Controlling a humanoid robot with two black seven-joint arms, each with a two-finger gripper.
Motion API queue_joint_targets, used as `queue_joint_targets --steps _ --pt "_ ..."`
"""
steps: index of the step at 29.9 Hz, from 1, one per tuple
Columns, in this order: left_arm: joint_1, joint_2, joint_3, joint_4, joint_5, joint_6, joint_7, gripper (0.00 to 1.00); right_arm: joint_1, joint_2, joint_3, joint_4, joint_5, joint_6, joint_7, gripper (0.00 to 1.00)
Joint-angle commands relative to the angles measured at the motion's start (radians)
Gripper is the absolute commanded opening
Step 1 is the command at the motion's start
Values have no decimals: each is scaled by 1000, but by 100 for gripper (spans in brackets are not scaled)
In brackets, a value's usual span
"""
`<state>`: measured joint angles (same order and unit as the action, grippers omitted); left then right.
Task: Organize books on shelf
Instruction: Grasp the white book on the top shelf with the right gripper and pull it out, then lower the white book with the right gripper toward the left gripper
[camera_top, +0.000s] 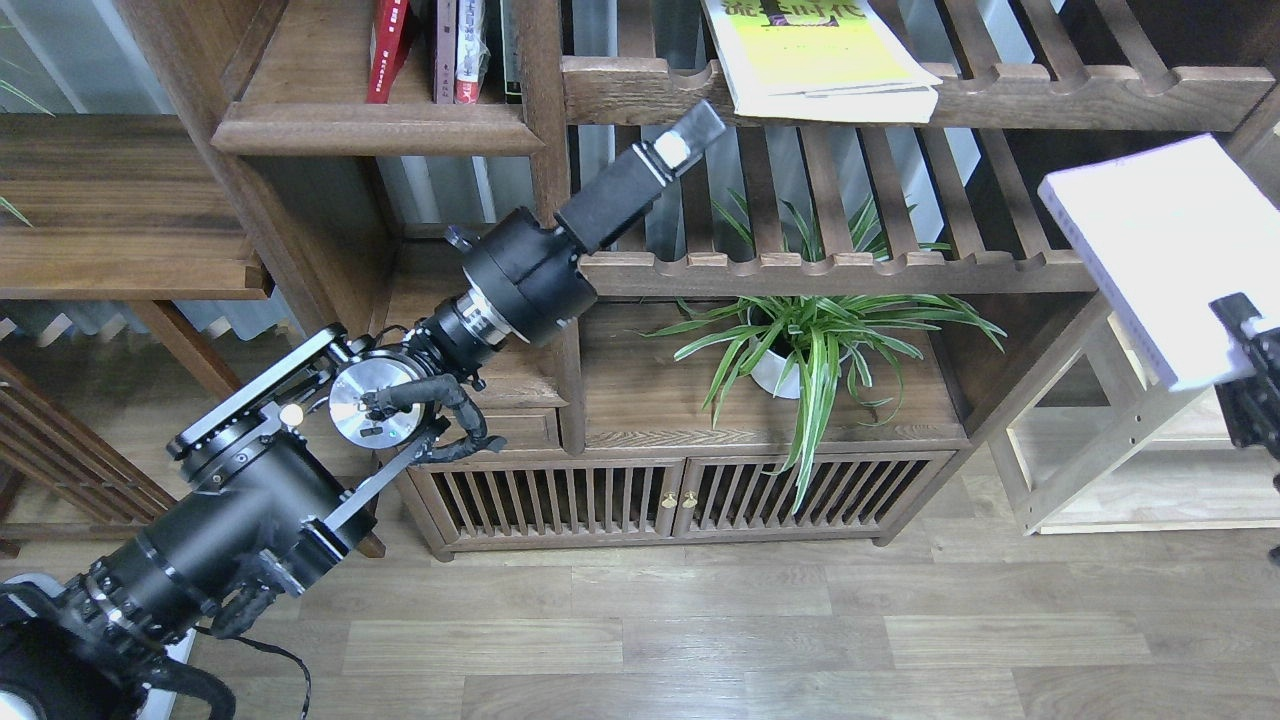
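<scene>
Head view: the right gripper (1243, 325) clamps the white book (1165, 245), right of the plant (815, 345). Above the plant, the left gripper (690, 140) points at the yellow book (815, 55); I cannot tell how its fingers stand.

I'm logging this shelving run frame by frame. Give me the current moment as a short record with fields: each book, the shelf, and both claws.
red book: upright on the shelf, beside other spines
shelf: dark-brown board, upper left
yellow-green book: lying flat on the upper slatted rack
white-lavender book: at right, tilted, off the racks, gripped at its lower corner
right claw: shut on the white-lavender book
left claw: raised just below the upper rack, holding nothing; fingers indistinct
plant: potted, on the cabinet top
</scene>
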<state>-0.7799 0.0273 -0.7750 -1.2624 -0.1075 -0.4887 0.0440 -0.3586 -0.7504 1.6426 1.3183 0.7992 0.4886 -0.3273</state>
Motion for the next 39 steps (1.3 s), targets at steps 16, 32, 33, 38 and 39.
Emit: queue_joint_targets --steps 16,32,33,38,39 --pt "143 -27 114 58 -15 0 -1 98 45 51 -139 1 -23 0 21 3" --pt "169 -27 100 87 -196 0 2 97 230 273 -242 1 -120 0 24 4" --pt "169 -27 100 87 -210 0 2 97 243 288 -254 1 -124 0 25 4" --pt "157 -27 95 116 -236 8 13 97 322 367 -303 -1 -164 0 28 4" --pt "154 -27 94 118 -236 18 20 97 328 379 -306 -1 -178 0 28 5"
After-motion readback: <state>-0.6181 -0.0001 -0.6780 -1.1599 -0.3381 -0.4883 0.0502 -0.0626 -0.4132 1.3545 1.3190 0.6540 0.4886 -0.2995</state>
